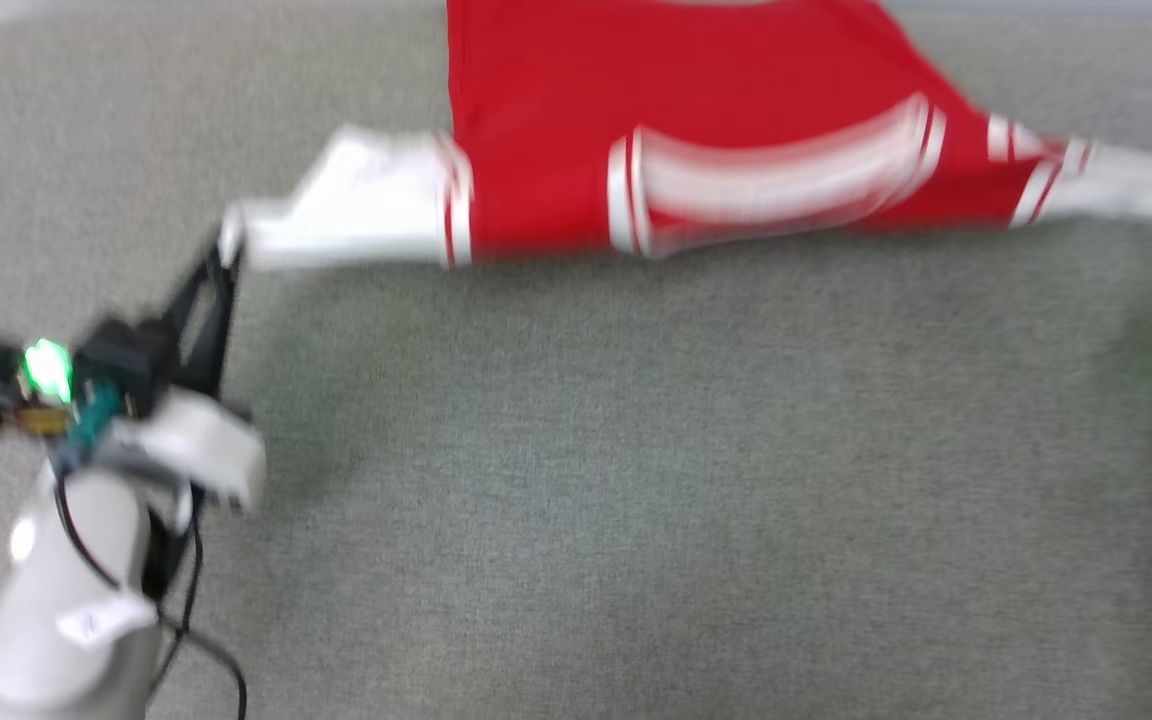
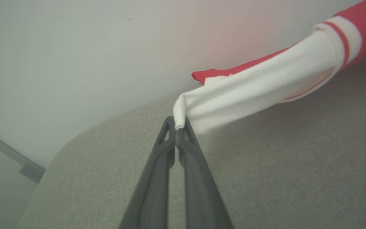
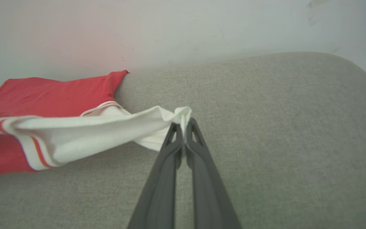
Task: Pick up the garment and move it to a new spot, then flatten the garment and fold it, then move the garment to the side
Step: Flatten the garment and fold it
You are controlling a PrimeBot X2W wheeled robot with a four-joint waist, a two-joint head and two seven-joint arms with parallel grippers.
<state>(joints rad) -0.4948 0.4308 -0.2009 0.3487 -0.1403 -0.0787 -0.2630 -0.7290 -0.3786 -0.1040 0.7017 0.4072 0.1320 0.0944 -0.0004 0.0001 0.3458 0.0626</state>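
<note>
The head view shows the garment spread wide. Wrist views show left gripper and right gripper jaws clenching its sleeve ends.

The near stretch of the grey padded surface is lying open, leaving a gripper room to pass. The garment is spanning most of the far side, the wall is standing right behind it, and the left gripper with its arm is occupying the near-left corner.
</note>
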